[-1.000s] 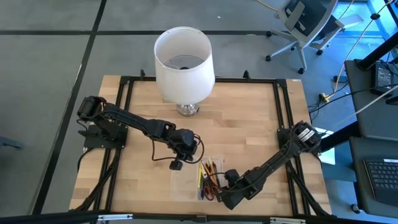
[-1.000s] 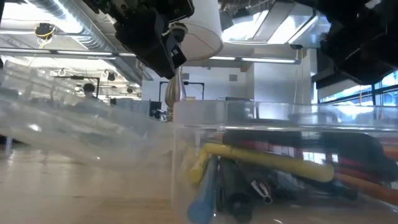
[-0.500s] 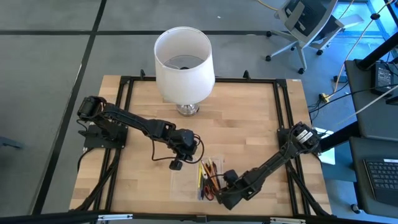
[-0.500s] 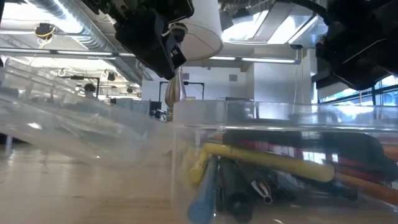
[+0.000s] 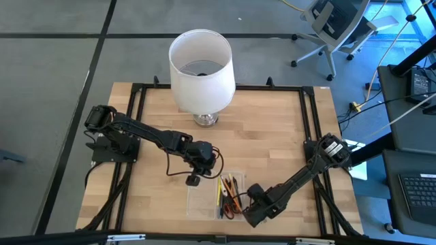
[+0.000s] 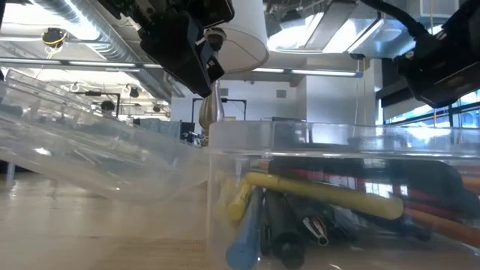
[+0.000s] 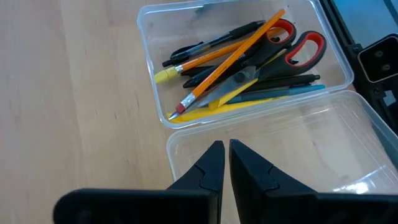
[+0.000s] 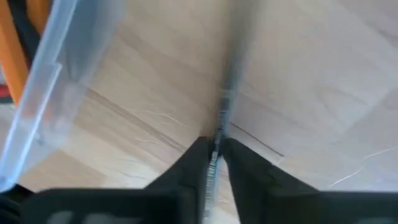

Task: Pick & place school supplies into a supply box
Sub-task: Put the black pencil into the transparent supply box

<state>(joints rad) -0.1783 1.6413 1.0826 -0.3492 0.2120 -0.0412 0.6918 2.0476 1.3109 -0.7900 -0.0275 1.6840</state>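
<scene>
The supply box (image 7: 249,68) of clear plastic sits near the table's front middle (image 5: 230,192). It holds pencils, pens and red-handled scissors (image 7: 292,43). Its open clear lid (image 7: 292,162) slants out beside it (image 6: 90,150). My left gripper (image 7: 222,158) hovers shut over the lid (image 5: 193,179), holding nothing. My right gripper (image 8: 213,149) is just right of the box, near the front edge (image 5: 249,215). It is shut on a thin grey pen (image 8: 225,106), which shows blurred. My right gripper pinches the thin grey pen (image 8: 217,140) between its two fingertips. The pen runs along the fingers and sticks out ahead of them, over the wood beside the box wall (image 8: 43,93). Whether its far end rests on the table, I cannot tell.
A large white lampshade (image 5: 201,64) on a metal foot (image 5: 206,120) stands at the table's far middle. A black frame (image 5: 310,122) runs round the table top. Bare wood lies left of the lid and between the box and the lamp.
My right gripper has drawn a little away from the box, toward the table's right edge, and has come down a little. The left arm, the box and its lid have kept still.
</scene>
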